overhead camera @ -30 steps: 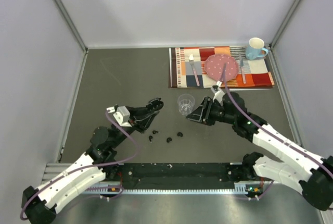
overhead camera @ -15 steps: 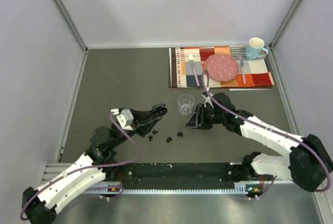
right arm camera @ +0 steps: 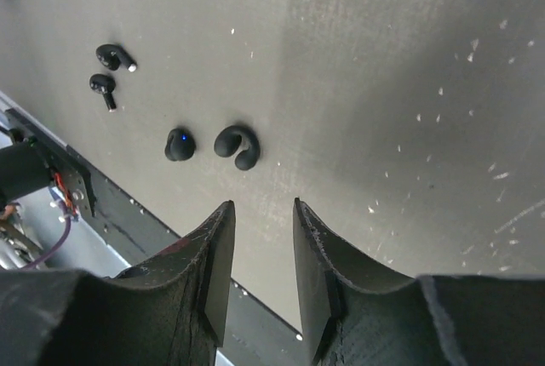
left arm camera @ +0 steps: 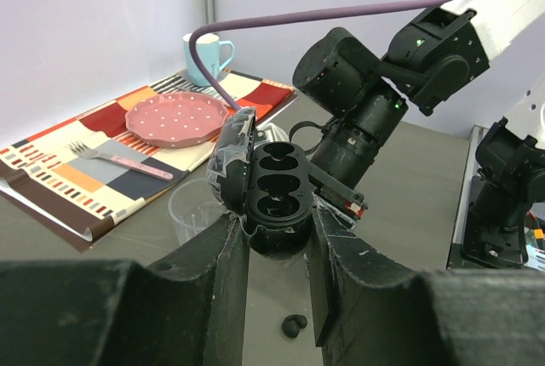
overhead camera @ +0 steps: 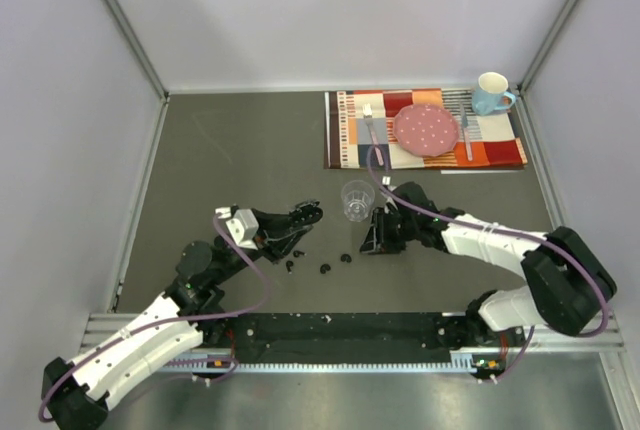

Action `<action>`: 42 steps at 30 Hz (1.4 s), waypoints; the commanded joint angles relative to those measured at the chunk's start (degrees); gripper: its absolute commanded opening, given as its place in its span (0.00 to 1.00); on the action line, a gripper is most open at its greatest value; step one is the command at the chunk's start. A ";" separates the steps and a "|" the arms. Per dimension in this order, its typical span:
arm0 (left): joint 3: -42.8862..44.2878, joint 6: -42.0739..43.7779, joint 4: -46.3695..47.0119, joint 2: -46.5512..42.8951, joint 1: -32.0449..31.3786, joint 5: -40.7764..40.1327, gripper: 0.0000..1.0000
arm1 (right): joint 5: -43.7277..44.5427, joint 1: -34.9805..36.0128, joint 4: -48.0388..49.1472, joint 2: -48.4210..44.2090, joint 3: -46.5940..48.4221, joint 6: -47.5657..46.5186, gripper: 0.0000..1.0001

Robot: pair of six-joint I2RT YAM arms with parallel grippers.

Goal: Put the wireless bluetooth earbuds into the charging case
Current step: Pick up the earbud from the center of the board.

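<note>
Earbuds [overhead camera: 325,270] lie loose on the dark surface [overhead camera: 230,150], four small glossy black pieces scattered between the two arms, none of them in the case yet. The left gripper [left arm camera: 277,231] has its fingers closed against the sides of the charging case [left arm camera: 272,187] and holds it up off the surface, lid swung back, moulded hollows facing up. As far as I can make out, the hollows are unfilled. The right gripper [right arm camera: 261,207] hangs low over the surface with only a narrow gap between its fingers and nothing in it. Just ahead of its tips sits a curved earbud [right arm camera: 237,145], with a clear gap between it and a rounder one showing a blue light [right arm camera: 179,145]. Two stemmed ones [right arm camera: 115,57] lie further off. A clear cup [overhead camera: 357,199] stands just beside the right arm's wrist.

These look like awkward things to pick. Each is probably very light, hard and slick, so a pinch on the rounded body may squirt it sideways rather than lift it. The flatter flanks seem the better hold, with the fingers coming straight down on either side. The curved one sits near enough to its neighbour that a finger may nudge both. The gap looks barely wide enough to straddle a bud, so it may need widening first. Seating a bud will likely need its shape lined up with the hollow.
</note>
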 commanded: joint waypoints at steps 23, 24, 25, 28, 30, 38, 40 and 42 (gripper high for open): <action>3.14 -1.79 1.74 1.88 -0.07 0.65 0.00 | 5.62 7.04 7.39 11.86 7.36 -0.39 0.30; 3.14 -1.79 1.91 2.06 -0.07 0.82 0.00 | 5.70 7.48 7.48 12.21 7.27 -0.39 0.30; 3.14 -1.79 2.09 2.49 -0.15 0.91 0.00 | 6.05 7.75 7.48 12.48 7.44 -0.30 0.30; 3.49 -1.88 2.27 3.29 -0.15 1.35 0.00 | 6.23 7.84 7.83 13.01 7.18 -0.04 0.29; 3.66 -2.05 2.44 3.64 -0.15 1.53 0.00 | 6.06 7.92 8.00 13.27 7.01 -0.04 0.29; 3.05 -2.93 2.44 3.20 -0.15 1.26 0.00 | 6.58 8.89 7.57 13.53 6.48 -0.39 0.28; 2.79 -3.02 2.36 2.85 -0.15 1.09 0.00 | 7.11 9.15 6.95 13.80 6.57 -0.56 0.27; 2.70 -3.02 2.27 2.50 -0.15 1.00 0.00 | 7.64 9.24 6.60 13.89 6.57 -0.65 0.27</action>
